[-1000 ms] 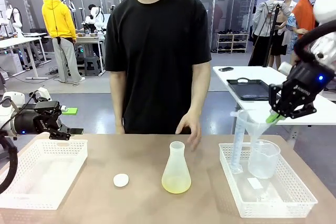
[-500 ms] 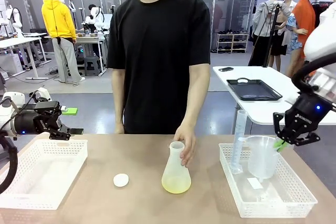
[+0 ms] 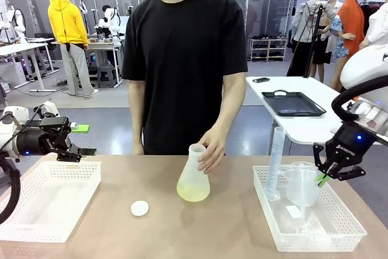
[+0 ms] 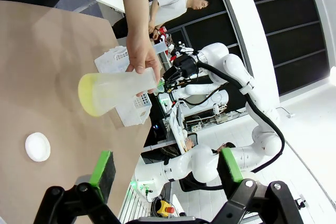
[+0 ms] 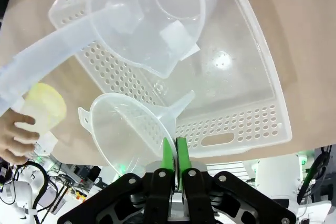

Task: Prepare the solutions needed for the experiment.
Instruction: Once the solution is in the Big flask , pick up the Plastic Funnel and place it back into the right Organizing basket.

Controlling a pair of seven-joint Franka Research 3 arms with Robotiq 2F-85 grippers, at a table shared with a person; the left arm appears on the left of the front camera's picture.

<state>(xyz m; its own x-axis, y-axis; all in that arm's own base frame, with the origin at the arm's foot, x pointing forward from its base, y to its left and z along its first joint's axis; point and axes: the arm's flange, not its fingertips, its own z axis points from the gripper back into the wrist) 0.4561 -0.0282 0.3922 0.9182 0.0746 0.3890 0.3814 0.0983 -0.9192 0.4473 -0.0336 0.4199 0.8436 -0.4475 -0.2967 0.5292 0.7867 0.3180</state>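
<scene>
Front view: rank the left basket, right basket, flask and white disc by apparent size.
1. left basket and right basket: they look alike, so not ranked apart.
2. flask
3. white disc, smallest

On the table, the left basket sat along the left edge and the right basket along the right edge. Between them lay a disc, nearer the front edge. Behind it and to the right leaned a flask (the solutions in its base). A cylinder stood in the right basket's far-left corner, with a beaker beside it and a funnel in front.
</scene>
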